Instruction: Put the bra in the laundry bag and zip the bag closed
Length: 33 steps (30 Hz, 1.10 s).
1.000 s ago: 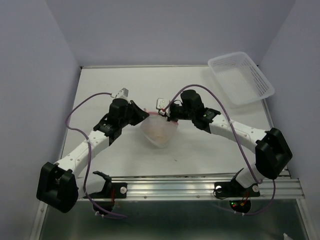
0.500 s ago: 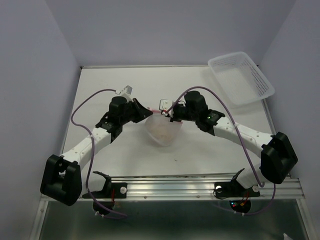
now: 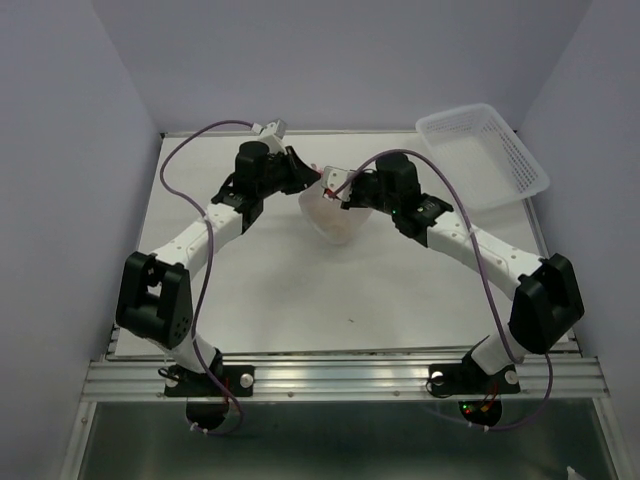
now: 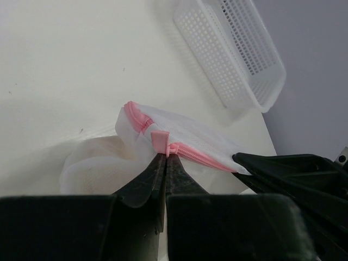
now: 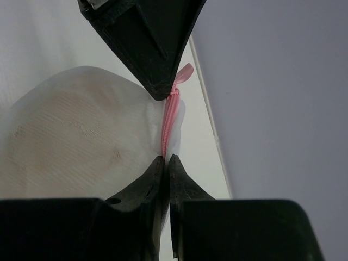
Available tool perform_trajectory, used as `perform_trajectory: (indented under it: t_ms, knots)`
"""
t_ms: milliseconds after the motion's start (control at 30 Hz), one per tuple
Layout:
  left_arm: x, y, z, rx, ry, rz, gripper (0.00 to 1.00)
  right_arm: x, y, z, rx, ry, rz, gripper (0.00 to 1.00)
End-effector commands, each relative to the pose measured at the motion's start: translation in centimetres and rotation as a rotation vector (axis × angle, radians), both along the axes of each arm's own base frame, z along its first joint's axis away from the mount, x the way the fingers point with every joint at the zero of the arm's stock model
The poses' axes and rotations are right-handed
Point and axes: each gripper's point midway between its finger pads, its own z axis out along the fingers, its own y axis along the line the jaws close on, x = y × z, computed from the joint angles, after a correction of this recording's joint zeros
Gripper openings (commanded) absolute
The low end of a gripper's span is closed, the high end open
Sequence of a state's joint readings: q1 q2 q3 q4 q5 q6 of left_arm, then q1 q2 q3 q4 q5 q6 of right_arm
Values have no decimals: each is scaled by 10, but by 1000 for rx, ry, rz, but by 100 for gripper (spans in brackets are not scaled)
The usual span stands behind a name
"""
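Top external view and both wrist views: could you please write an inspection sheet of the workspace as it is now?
Surface: white table, a few small dark specks.
Job's things: laundry bag held between both grippers; peach bra shows through the mesh; pink zipper looks shut between the two grips.
Clutter: white slotted basket at the far right corner, nothing seen inside.
Grippers: left gripper shut on the zipper's pull tab; right gripper shut on the zipper rim.
Cables: purple cables loop along each arm.
Surroundings: plain walls.
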<state>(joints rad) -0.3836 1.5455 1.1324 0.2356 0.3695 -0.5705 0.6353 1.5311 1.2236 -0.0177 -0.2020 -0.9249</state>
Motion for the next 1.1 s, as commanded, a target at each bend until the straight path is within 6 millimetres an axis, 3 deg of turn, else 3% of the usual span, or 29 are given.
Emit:
perform_trajectory:
  t_ms: [0, 33, 167, 267, 333, 367, 467, 567, 633, 667, 700, 800, 900, 933, 1067]
  knots:
    - [51, 30, 21, 65, -151, 125, 0, 13, -10, 0, -46, -7, -55, 12]
    - [54, 28, 19, 62, -160, 119, 0, 17, -8, -10, -55, 13, -62, 12]
    - [69, 19, -23, 48, -94, 90, 0, 32, -14, -41, -97, 58, -143, 14]
    - [65, 15, -40, 25, -63, 65, 0, 33, -16, -57, -106, 94, -167, 20]
    - [61, 16, -39, 12, -76, 65, 0, 28, -12, -57, -66, 130, -158, 25]
    - [54, 18, -42, 13, -73, 65, 0, 19, -5, -59, -43, 165, -112, 30]
    - [42, 25, -39, 19, -89, 79, 0, -8, 11, -48, 61, 242, -5, 64]
    - [29, 27, -37, 23, -101, 58, 0, -40, 27, -35, 169, 347, 119, 81]
    - [23, 27, -38, 35, -114, 38, 0, -53, 32, -29, 220, 405, 151, 90]
    - [17, 27, -39, 43, -120, 26, 0, -58, 33, -20, 254, 408, 162, 100]
    - [13, 27, -39, 48, -125, 17, 1, -59, 32, -19, 270, 422, 150, 100]
    - [-2, 23, -42, 80, -148, -14, 4, -49, 24, 3, 385, 414, 33, 100]
    - [-17, 17, -46, 111, -169, -35, 7, -25, 4, 21, 587, 458, -236, 100]
    - [-19, 16, -48, 117, -167, -30, 7, -9, -12, 27, 650, 429, -373, 100]
    - [-29, 24, -67, 129, -121, 20, 8, 17, -38, 19, 791, 460, -645, 100]
